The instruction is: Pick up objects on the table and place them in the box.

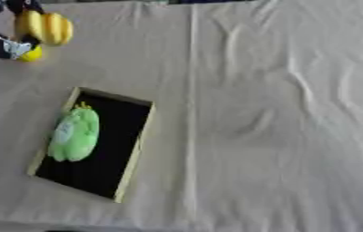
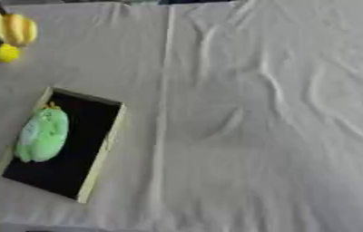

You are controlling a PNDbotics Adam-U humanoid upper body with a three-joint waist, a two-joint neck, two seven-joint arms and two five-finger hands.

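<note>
At the top left corner my left hand [image 1: 0, 45] comes in, its dark fingers curled round a yellow-and-brown striped bread roll [image 1: 48, 27]. A small round yellow fruit [image 1: 31, 55] shows just below the bread roll, against the hand's silver part; whether it is held I cannot tell. The box [image 1: 136, 146], a shallow tray with a pale wooden rim and black floor, lies askew at the lower left. A green plush toy [image 1: 75, 133] lies inside it along its left side. My right hand shows in neither view.
A creased beige cloth [image 1: 280, 127] covers the whole table, with a long fold running top to bottom just right of the box. The table's front edge runs along the bottom of the view.
</note>
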